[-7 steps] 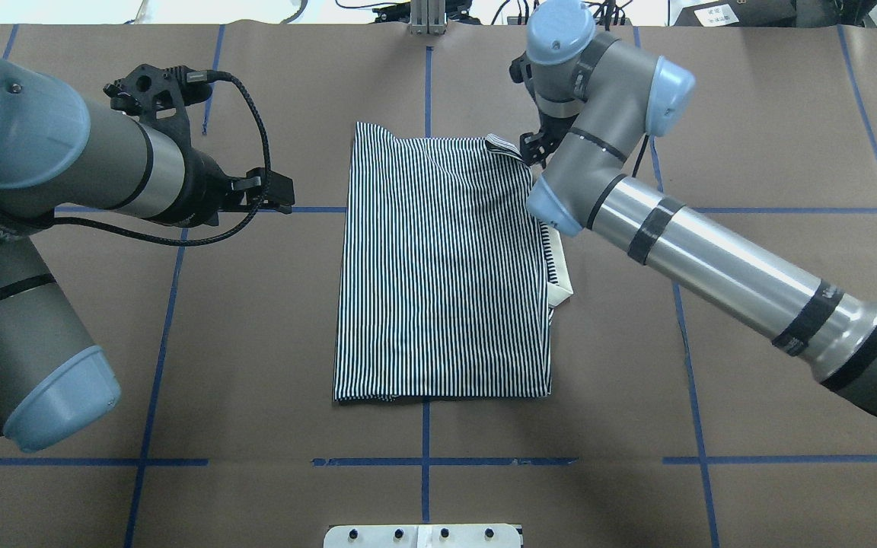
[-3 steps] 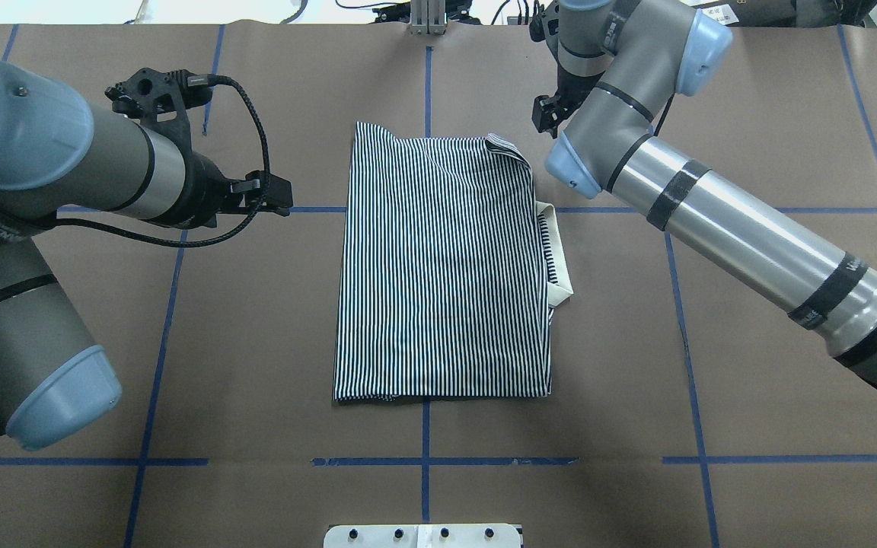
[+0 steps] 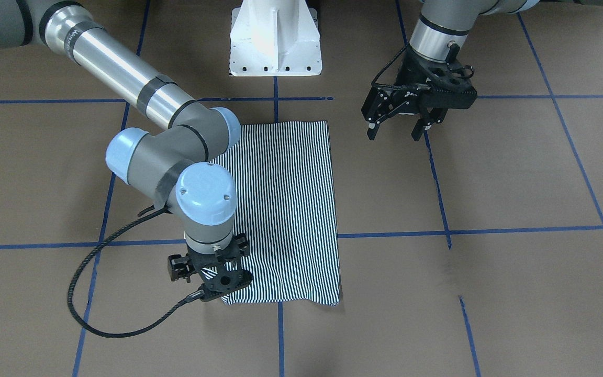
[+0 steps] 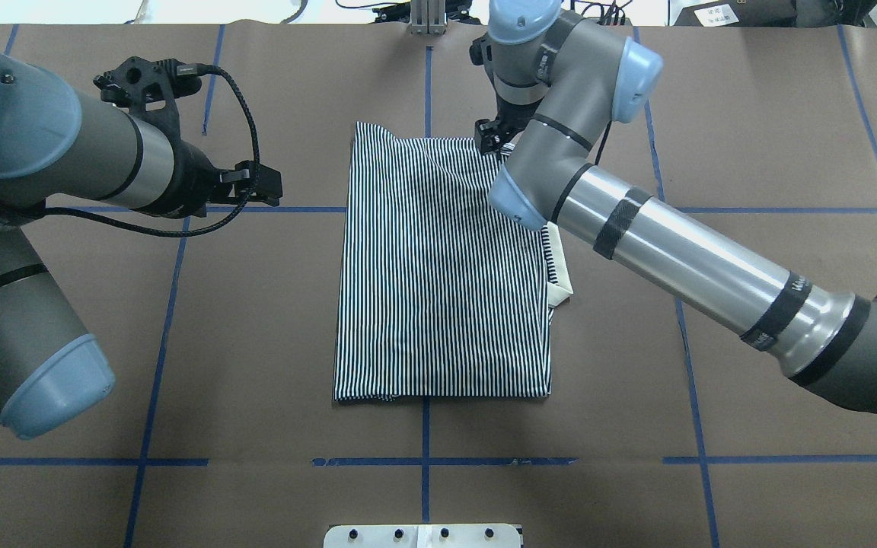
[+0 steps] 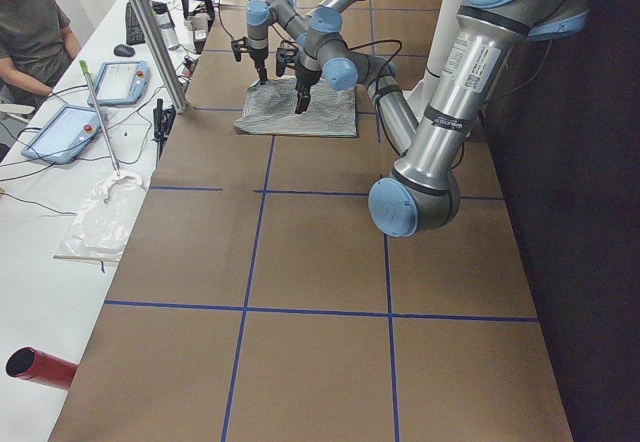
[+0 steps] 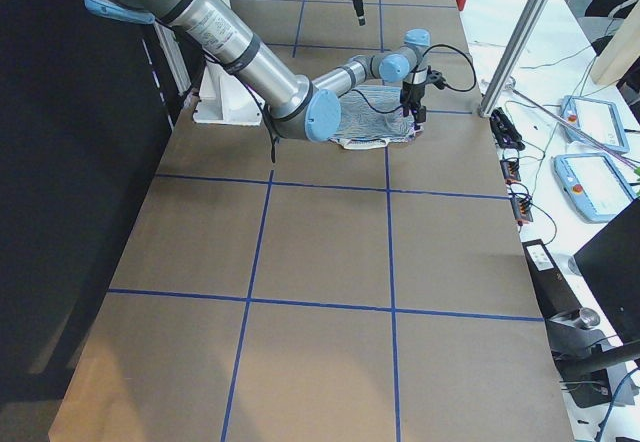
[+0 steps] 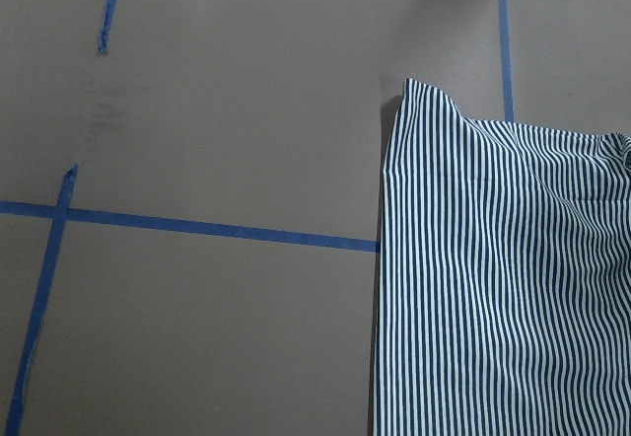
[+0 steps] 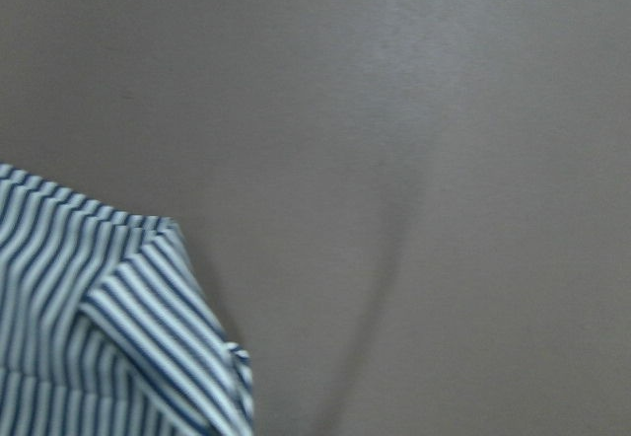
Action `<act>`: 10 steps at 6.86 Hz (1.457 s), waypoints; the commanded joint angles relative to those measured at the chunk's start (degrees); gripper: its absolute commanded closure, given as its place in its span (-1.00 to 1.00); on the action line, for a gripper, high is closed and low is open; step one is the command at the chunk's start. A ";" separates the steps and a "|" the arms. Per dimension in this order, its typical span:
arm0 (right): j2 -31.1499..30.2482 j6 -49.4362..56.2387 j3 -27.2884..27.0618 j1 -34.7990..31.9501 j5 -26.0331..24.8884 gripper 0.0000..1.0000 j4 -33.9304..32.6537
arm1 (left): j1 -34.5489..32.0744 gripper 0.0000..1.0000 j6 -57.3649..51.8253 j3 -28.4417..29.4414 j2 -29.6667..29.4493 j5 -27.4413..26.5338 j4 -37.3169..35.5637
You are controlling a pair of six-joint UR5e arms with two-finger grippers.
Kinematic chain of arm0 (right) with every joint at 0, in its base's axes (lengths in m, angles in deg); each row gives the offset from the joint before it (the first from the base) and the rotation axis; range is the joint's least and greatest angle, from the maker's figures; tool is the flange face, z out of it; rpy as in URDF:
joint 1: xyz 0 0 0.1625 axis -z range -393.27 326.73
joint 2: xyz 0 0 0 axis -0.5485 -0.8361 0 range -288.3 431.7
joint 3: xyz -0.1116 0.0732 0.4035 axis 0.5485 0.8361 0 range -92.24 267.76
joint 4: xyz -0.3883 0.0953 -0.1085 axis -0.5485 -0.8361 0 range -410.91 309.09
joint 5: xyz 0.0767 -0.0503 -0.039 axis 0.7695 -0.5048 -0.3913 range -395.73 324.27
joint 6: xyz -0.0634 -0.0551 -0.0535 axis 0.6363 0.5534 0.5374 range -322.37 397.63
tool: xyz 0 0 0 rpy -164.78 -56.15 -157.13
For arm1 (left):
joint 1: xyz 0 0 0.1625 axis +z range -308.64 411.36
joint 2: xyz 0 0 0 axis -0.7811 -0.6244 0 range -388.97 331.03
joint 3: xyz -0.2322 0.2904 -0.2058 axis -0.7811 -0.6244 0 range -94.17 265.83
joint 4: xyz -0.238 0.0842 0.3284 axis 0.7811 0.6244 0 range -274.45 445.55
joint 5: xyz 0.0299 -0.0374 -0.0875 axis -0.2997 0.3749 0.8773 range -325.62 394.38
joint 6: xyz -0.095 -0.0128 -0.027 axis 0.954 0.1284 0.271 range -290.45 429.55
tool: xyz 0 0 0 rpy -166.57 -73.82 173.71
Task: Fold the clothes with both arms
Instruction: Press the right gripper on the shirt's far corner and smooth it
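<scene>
the navy-and-white striped polo shirt is lying folded into a flat, tall rectangle in the middle of the brown paper-covered table, its soft cloth rippling a little along the far edge. the black two-finger left gripper is hanging over bare paper, clear of the shirt's left edge. its fingers are standing wide apart with nothing between them. its wrist camera is catching much of the shirt's far part, across to the turned-over flap.

the black right gripper is pointing straight down over the shirt's far right corner, where a small flap of striped cloth is lying turned over on itself. from where i'm standing its fingers are tucked under the wrist, so i can't tell whether they are spread or closed, or whether they are touching the cloth.

a cream collar is poking out from under the fold on the shirt's right edge. the grey metal right arm, with its light-blue joint caps, is reaching across that edge and hiding part of it from overhead.

blue tape lines are marking a grid on the paper, one running under the shirt. a black braided cable is looping out from the right wrist. a white metal pedestal is standing at the robot's side of the table, and a person is sitting at a white bench along the opposite side.
</scene>
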 commanded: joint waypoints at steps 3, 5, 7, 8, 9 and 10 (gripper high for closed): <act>2.56 -0.96 8.76 1.07 -5.38 -1.00 5.70 | -0.58 -1.00 -0.16 -0.16 -0.14 0.09 -1.06; 2.30 2.63 10.16 -1.47 -5.57 -1.00 5.79 | -0.58 -1.00 -0.16 -0.16 -0.32 0.09 -1.06; 0.81 8.43 11.22 -5.60 -5.57 -1.00 5.79 | -0.58 -1.00 -0.16 -0.16 -0.49 0.09 -1.41; 0.89 9.15 11.22 -6.14 -5.31 -1.00 5.79 | -0.58 -1.00 -0.16 -0.16 -0.58 0.09 -1.41; 1.24 8.98 10.88 -6.14 -4.69 -1.00 5.79 | -0.67 -1.00 -0.16 -0.07 -0.50 0.09 -1.50; 1.16 8.37 8.00 -6.14 -2.69 -1.00 5.62 | -0.58 -1.00 0.19 0.01 -0.67 0.27 -1.50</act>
